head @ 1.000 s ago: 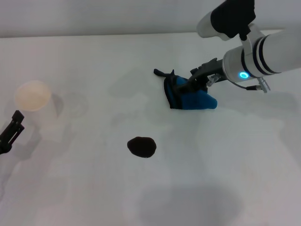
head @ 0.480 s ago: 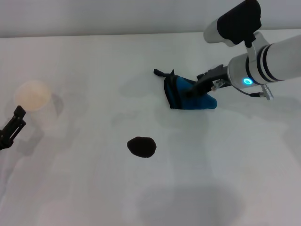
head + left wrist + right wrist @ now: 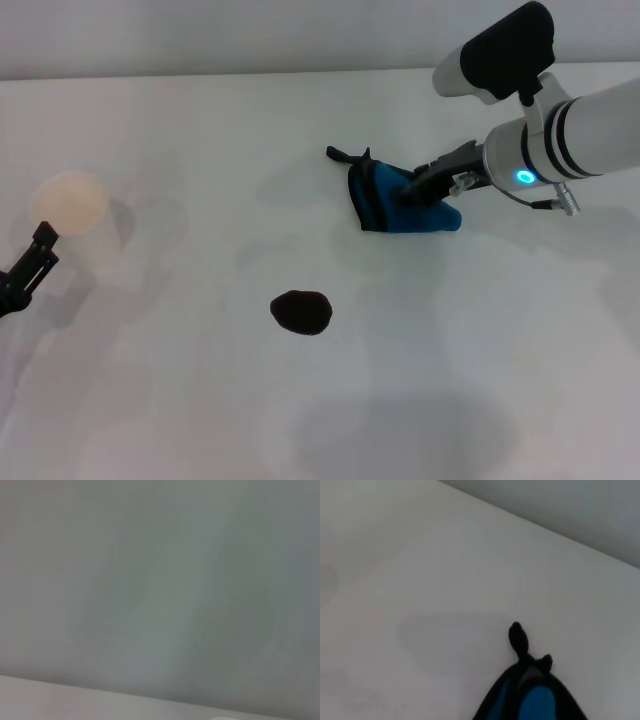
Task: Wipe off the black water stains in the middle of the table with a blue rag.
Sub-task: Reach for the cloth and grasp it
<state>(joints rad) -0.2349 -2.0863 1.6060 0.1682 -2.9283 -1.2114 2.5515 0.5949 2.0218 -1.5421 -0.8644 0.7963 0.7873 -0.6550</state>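
The blue rag (image 3: pixel 400 205) with black edging lies bunched on the white table (image 3: pixel 200 130), right of the middle. It also shows in the right wrist view (image 3: pixel 532 702), with its black corner sticking out. My right gripper (image 3: pixel 408 190) rests at the rag's upper side, touching it. The black water stain (image 3: pixel 302 312) is a small oval blotch on the table, nearer me and to the left of the rag, uncovered. My left gripper (image 3: pixel 28 268) stays low at the far left edge, away from both.
A pale cream cup (image 3: pixel 68 204) stands at the left, right beside my left gripper. The table's far edge (image 3: pixel 200 75) meets a grey wall. The left wrist view shows the grey wall and a strip of white table.
My right arm has shifted a little to the right and settled at the rag. The rag and the stain have not moved. My left gripper has barely moved.
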